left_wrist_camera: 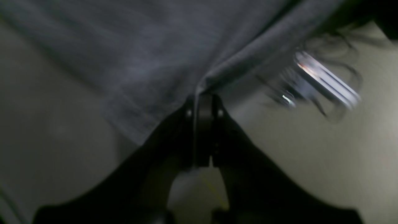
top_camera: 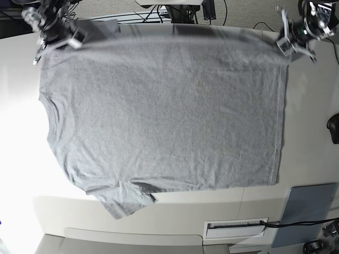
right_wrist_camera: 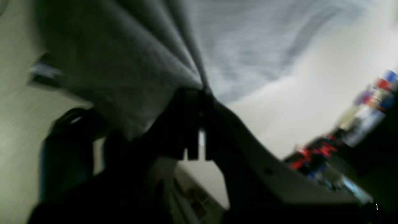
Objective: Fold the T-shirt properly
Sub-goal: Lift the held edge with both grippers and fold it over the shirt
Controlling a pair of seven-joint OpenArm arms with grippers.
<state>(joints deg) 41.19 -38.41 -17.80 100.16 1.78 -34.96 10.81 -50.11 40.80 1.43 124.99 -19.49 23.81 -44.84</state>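
Base view shows the T-shirt (top_camera: 164,111) spread plain side up across the white worktop (top_camera: 312,121), neck at the left, hem at the right, its far edge lifted and pulled taut between my two arms. My left end effector (left_wrist_camera: 203,96) is clamped on the far hem corner, at the right of that view; my right end effector (right_wrist_camera: 199,93) is clamped on the far shoulder corner, at the left. Both wrist views are blurred, but each shows cloth gathered into closed jaws. I judge the cotton soft, light and limp: it will sag and crease wherever unsupported, so edges and corners are the sound places to hold. One sleeve (top_camera: 124,201) lies rumpled at the near left. A grey-blue pad (top_camera: 304,214) sits near right, apart from the shirt.
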